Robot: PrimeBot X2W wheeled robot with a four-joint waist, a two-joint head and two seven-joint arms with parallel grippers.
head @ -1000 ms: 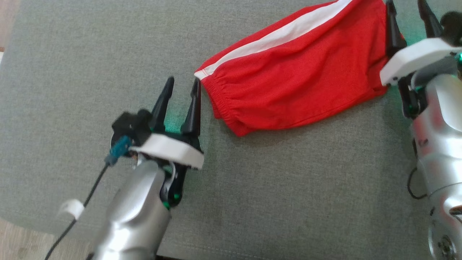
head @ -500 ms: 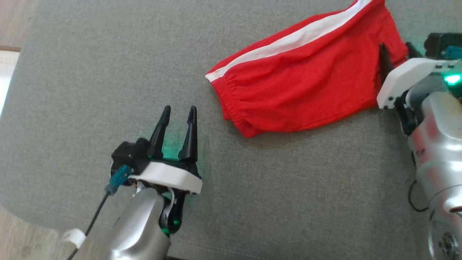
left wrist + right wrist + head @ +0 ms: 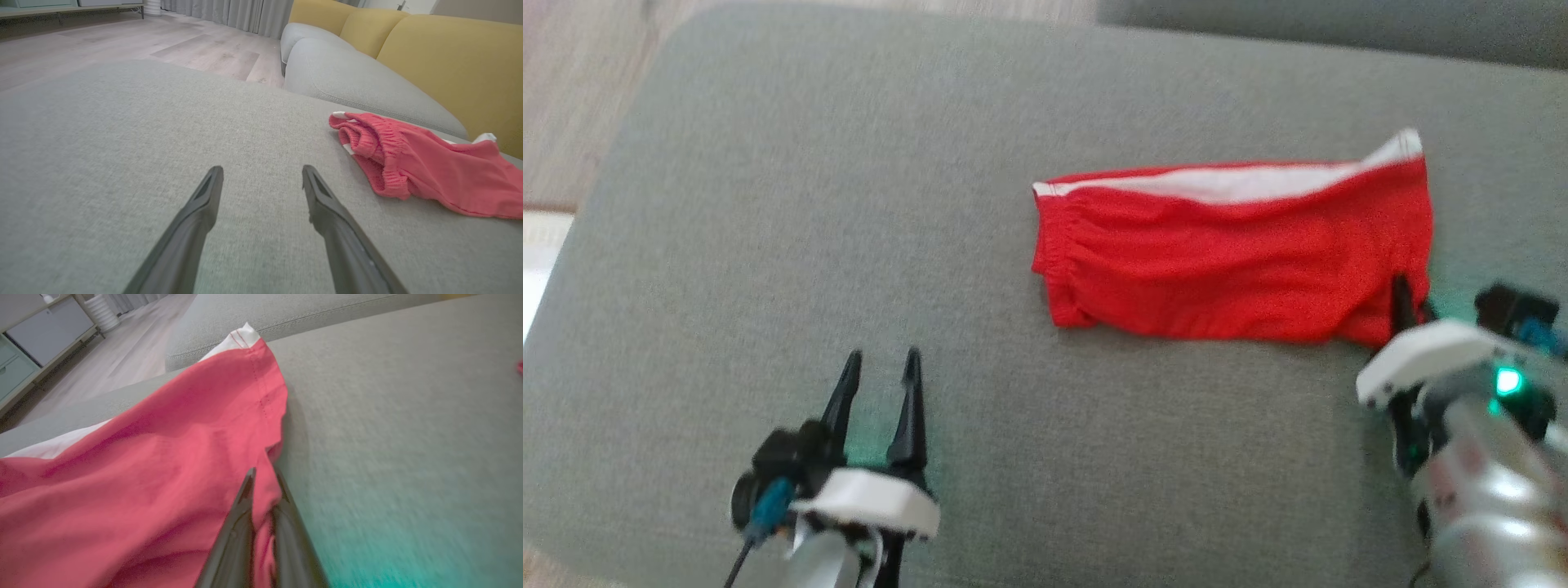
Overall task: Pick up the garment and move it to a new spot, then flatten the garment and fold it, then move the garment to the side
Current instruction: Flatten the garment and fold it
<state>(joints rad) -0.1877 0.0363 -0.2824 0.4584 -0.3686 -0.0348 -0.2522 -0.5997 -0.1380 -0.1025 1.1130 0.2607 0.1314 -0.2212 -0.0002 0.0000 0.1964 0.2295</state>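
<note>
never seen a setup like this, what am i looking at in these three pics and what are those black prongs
These come from a two-armed robot working over a grey cushion. The overhead picture is taken by a camera on its head. The other two come from cameras on each wrist, looking along that hand's two dark fingers, which are the black prongs you see. A pair of red shorts with a white side stripe lies on the cushion. The left hand is open and holds nothing, sitting apart from the waistband end. The right hand is shut, pinching a corner of the shorts at the leg end.
</note>
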